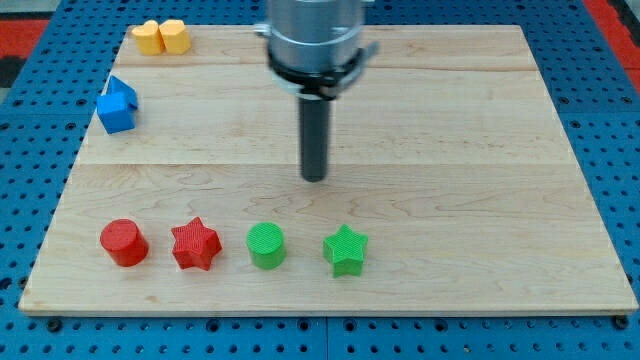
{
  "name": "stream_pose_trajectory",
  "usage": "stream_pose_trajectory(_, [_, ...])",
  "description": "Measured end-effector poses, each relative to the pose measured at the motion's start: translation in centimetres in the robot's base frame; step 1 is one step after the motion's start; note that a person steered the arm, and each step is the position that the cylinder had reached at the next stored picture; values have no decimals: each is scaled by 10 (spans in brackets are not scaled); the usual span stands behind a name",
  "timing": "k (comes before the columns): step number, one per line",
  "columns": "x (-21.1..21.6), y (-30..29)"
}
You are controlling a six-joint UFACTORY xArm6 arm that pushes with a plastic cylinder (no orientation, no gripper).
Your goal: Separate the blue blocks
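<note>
The bare rod's tip, with no jaws and nothing held, is seen mid-board, well right of the touching blue blocks at the view's left edge.

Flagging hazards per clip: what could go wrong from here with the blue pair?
The blue blocks touch near the board's left edge; a push from my tip, now mid-board, could slide one off. Pushed together, they may stay joined. A push toward the view's top might disturb the yellow blocks.
</note>
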State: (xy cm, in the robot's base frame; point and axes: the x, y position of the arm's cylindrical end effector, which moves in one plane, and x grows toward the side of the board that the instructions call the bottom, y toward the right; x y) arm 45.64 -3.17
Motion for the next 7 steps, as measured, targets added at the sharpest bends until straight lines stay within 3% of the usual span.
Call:
stream_pose_trajectory(1, [-2,-52])
stream_pose_trajectory(2, [11,-74])
stream_pose_trajectory(3, [33,-133])
stream_pose_trajectory(4, [12,-232])
stream_pose_trajectory(5, [-11,-273])
stream_pose_trajectory(7, [-92,-262])
